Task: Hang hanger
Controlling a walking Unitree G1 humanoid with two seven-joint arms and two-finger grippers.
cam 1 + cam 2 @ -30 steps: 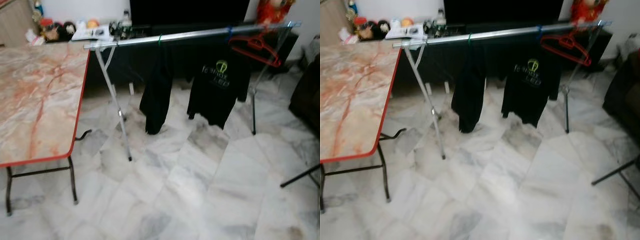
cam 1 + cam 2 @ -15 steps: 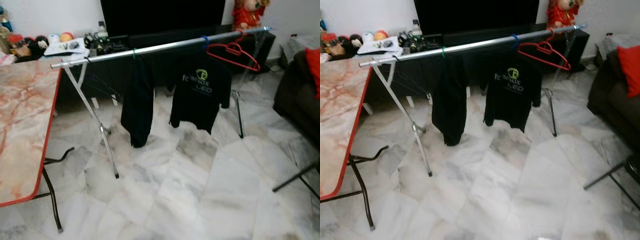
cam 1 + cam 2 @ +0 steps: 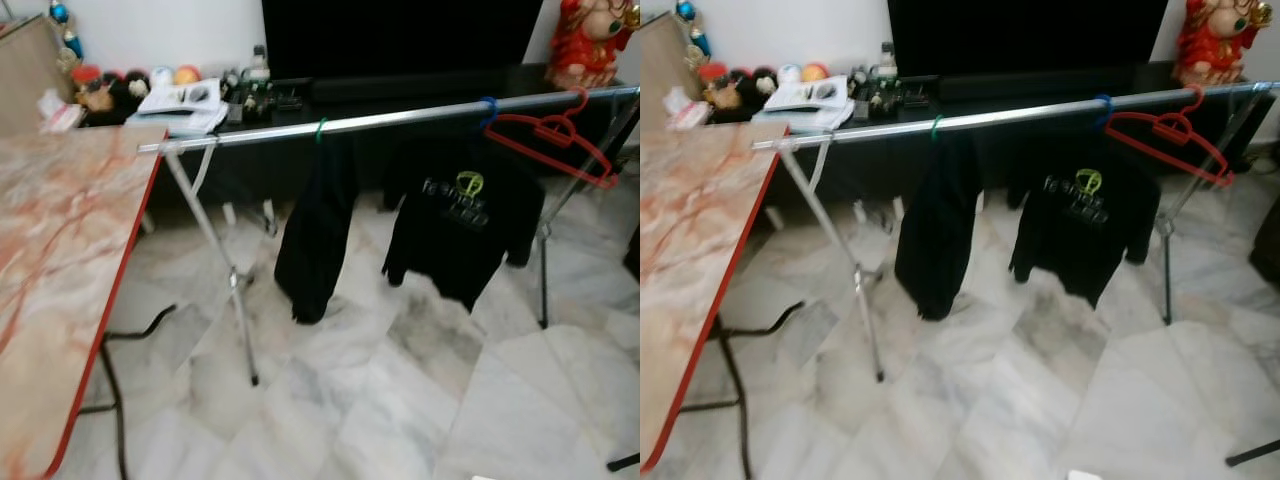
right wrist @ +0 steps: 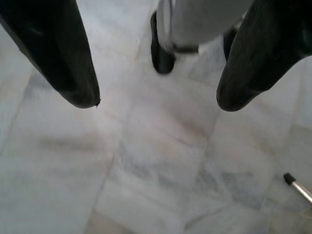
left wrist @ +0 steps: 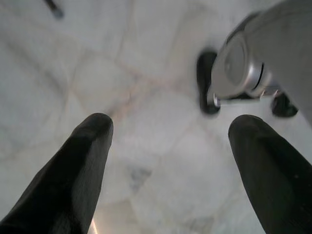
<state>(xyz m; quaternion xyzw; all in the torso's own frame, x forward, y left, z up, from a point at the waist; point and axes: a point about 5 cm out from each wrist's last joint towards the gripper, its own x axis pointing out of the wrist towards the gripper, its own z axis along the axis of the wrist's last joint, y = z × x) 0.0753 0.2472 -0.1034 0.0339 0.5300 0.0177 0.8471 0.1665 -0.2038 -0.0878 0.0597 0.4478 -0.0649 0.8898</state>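
A red hanger [image 3: 560, 140] hangs empty near the right end of a silver clothes rail [image 3: 400, 118]. A black shirt with a green logo [image 3: 460, 225] hangs beside it on a blue hook. Further left a black garment [image 3: 315, 235] hangs on a green hook. My left gripper [image 5: 170, 129] is open above the marble floor, nothing between its fingers. In the right wrist view my right gripper [image 4: 156, 102] is open too, pointing down at the floor tiles.
A marble-topped table with a red edge [image 3: 70, 260] stands at the left, close to the rail's leg [image 3: 225, 270]. A dark TV cabinet [image 3: 400, 60] with small items runs behind the rail. A red figurine [image 3: 590, 40] stands at the back right.
The whole picture has shifted: the camera swung back to the left and moved nearer, so the rail and clothes sit further right and larger, and more of the table shows.
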